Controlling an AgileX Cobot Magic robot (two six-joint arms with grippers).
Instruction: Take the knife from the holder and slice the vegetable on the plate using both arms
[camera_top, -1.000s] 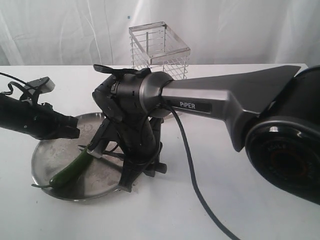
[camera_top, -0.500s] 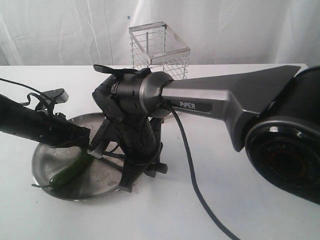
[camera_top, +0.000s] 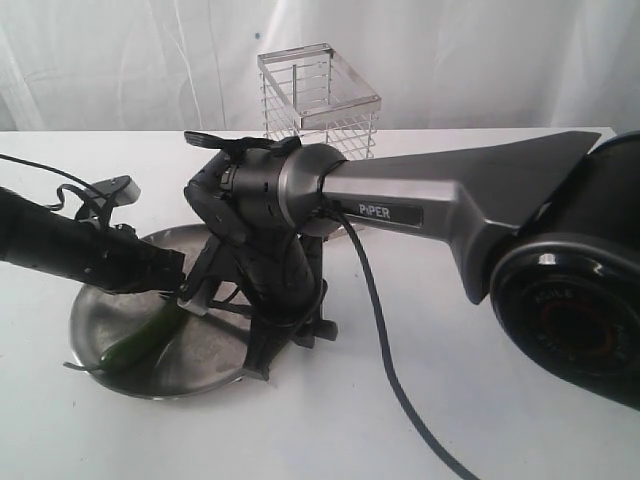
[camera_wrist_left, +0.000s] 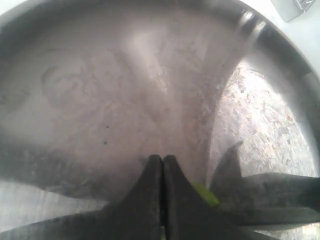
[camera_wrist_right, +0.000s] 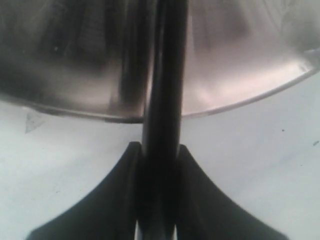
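The green chili (camera_top: 140, 340) lies on the steel plate (camera_top: 95, 320), stem toward the near rim. My left gripper (camera_top: 176, 278) is shut, fingertips together, just over the chili's upper end. In the left wrist view the gripper (camera_wrist_left: 162, 160) hides most of the chili (camera_wrist_left: 206, 194), which shows as a green sliver beside one finger. My right gripper (camera_top: 285, 345) points down at the plate's right edge, shut on the black knife (camera_top: 222, 307). The blade reaches toward the chili, its tip (camera_wrist_left: 229, 165) close by. In the right wrist view the gripper (camera_wrist_right: 159, 147) clamps the knife (camera_wrist_right: 164, 90).
The wire holder (camera_top: 320, 100) stands at the back of the white table, behind the right arm. A black cable (camera_top: 385, 350) runs from the right wrist across the table to the front. The plate's rim (camera_wrist_right: 240, 100) shows beyond the right jaws.
My left gripper has moved right, over the plate, to the chili's upper end. The plate and chili have shifted slightly to the right. The right arm has barely moved.
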